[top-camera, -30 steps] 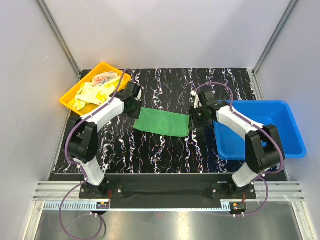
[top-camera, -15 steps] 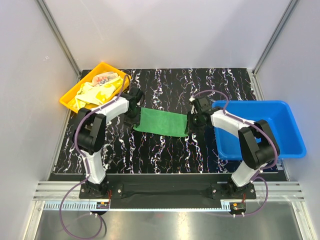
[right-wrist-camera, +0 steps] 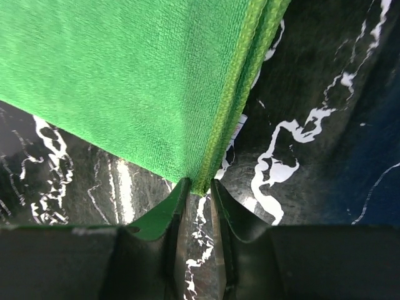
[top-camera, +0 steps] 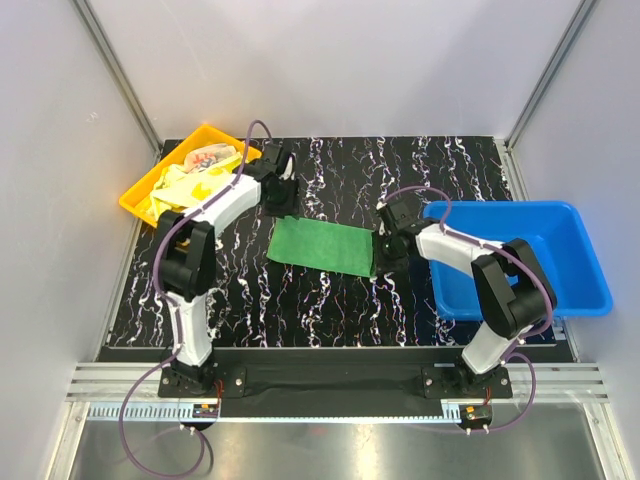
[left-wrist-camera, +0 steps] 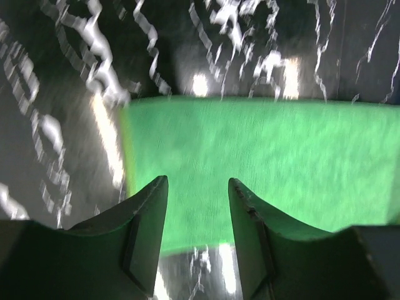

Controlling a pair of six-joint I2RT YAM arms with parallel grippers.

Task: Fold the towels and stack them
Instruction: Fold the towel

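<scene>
Since a second ago the left tool (top-camera: 285, 203) has drawn off the left end of the green towel (top-camera: 325, 245) toward its far corner and spread wider, while the right tool (top-camera: 384, 246) has slid nearer along the right edge and narrowed. Seen from its wrist, the right tool's fingers are pressed almost together on the very tip of the near right corner, with only the hem between them. The left tool's fingers (left-wrist-camera: 150, 209) stand apart with nothing between them, hovering over the towel's left end. Trouble, I judge, starts with that thin bite: the edge looks doubled there, so the tips may hold one layer only, or the hem may slip out once lifted. With the left side ungripped, a pull from the right alone would drag or bunch the cloth across the surface (top-camera: 330, 300) instead of folding it. The towel lies flat between the two tools, long side running left to right — its right corner in the right tool, its left end under and just ahead of the left one. Farther out, the yellow towel (top-camera: 185, 188) and printed towel (top-camera: 210, 155) lie heaped in the tray (top-camera: 137, 207), not yet folded.
</scene>
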